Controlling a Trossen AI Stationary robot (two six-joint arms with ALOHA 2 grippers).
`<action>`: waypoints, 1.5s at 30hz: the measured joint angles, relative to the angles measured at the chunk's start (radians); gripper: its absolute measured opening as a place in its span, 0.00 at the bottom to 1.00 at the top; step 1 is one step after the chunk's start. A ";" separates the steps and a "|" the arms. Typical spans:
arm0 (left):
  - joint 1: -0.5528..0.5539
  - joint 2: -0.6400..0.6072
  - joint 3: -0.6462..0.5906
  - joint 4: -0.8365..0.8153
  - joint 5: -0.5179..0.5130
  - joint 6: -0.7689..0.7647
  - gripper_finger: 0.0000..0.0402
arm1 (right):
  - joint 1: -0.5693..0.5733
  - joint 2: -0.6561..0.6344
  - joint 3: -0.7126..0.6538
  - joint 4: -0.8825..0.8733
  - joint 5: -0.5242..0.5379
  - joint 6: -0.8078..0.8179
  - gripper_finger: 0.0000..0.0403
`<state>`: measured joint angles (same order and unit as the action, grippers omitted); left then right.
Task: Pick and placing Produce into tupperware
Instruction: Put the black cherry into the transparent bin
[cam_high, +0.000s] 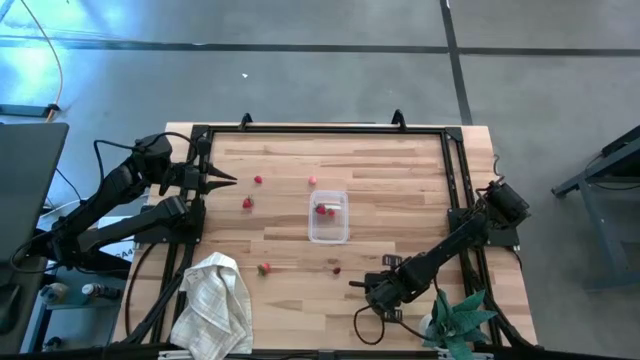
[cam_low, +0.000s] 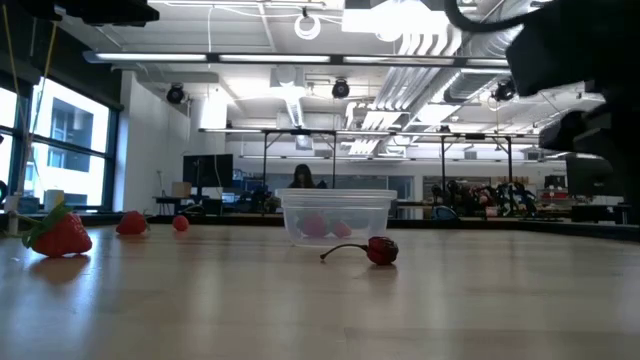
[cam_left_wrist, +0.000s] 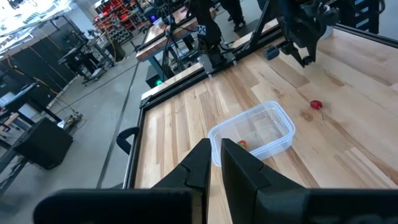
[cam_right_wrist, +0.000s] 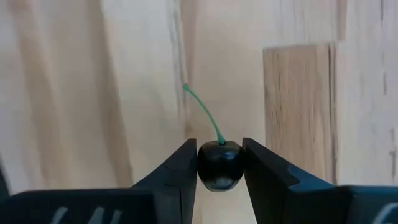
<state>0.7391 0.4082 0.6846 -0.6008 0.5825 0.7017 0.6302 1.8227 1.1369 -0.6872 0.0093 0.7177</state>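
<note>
Right tool (cam_right_wrist: 219, 163) holds a dark cherry (cam_right_wrist: 218, 165) near the tabletop's (cam_high: 400, 180) five o'clock corner; carry it level toward eleven o'clock, releasing only over the tupperware (cam_high: 328, 218). Left tool (cam_left_wrist: 214, 155) waits, narrow.

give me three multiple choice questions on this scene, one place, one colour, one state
1. Where is the tupperware? A) on the floor B) near the middle of the table C) held in the air
2. What colour is the cherry in the right pincer? A) yellow B) white C) near black
3. The tupperware is: A) holding red produce B) empty C) upside down

Answers: 1 B, the high view shows it mid-table. 2 C, the right wrist view shows the dark fruit clamped. 3 A, red pieces lie inside. The left pincer waits near the table's left edge.
</note>
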 joint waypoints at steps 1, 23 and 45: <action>0.000 0.000 0.000 0.000 0.000 0.000 0.07 | -0.002 0.000 0.016 -0.012 0.000 -0.009 0.25; 0.000 0.000 0.000 0.000 0.000 0.000 0.07 | -0.291 -0.005 0.717 -0.323 0.190 -0.638 0.25; 0.000 0.000 0.000 0.000 0.000 0.000 0.07 | -0.799 -0.005 0.265 0.144 -0.125 -0.584 0.24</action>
<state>0.7392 0.4080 0.6846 -0.6006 0.5824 0.7017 -0.1686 1.8176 1.4020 -0.5431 -0.1160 0.1337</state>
